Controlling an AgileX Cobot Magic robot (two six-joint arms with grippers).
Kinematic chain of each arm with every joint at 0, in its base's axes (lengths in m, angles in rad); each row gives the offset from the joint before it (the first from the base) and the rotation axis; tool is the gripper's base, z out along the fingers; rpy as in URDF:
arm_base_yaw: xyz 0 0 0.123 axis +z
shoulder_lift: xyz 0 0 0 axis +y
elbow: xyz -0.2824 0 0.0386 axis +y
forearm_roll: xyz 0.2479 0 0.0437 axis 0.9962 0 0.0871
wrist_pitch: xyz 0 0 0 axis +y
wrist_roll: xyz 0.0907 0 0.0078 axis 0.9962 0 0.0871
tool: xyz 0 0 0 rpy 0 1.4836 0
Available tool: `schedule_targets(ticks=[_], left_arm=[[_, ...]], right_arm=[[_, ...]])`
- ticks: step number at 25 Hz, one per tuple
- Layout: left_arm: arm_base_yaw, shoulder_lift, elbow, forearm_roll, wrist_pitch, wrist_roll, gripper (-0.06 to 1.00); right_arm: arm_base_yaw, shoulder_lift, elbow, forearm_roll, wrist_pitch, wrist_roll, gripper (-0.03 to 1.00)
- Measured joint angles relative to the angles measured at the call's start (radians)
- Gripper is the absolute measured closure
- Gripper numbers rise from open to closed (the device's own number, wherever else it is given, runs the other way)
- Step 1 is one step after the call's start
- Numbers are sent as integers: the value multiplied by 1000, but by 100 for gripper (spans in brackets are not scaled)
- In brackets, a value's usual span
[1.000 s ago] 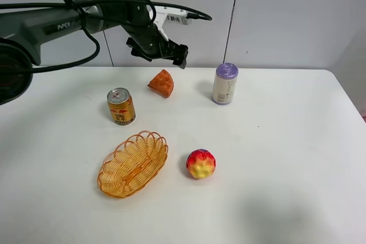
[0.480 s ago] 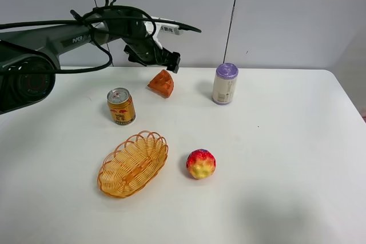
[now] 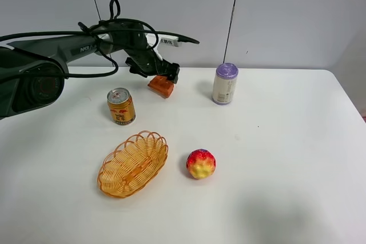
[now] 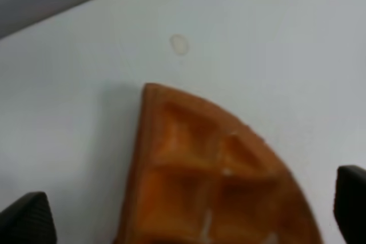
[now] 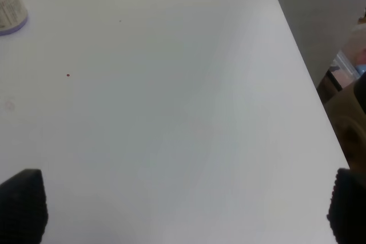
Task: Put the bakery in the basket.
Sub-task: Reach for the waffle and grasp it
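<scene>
Bakery (image 4: 211, 181) between parted jaws

Orange-brown wedge, square-pocketed grid face up, flat at the back of the white table (image 3: 274, 158), well apart from the basket (image 3: 132, 164). One crust corner points toward the wall; the wedge's other end is out of frame, so the long axis is unclear. The left gripper (image 3: 162, 76) straddles it, jaws apart. The right gripper (image 5: 183, 207) is spread wide.

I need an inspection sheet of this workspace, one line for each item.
Surface: white table, one tiny dark speck.
Job's things: orange-brown waffle wedge lying at far side; oval wicker basket empty, nearer.
Clutter: gold-red drink can, white canister with purple lid, round red-yellow ball, all apart.
Grippers: left gripper open, straddling the wedge; right gripper open above bare table.
Cables: black cables loop along left arm.
Surroundings: grey wall panels.
</scene>
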Motion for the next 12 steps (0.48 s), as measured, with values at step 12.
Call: schedule_targets(ticks=[12], left_arm=[[-3, 19, 0, -41, -11, 1, -4]], right_arm=[[0, 0, 0, 0, 0, 0, -2]])
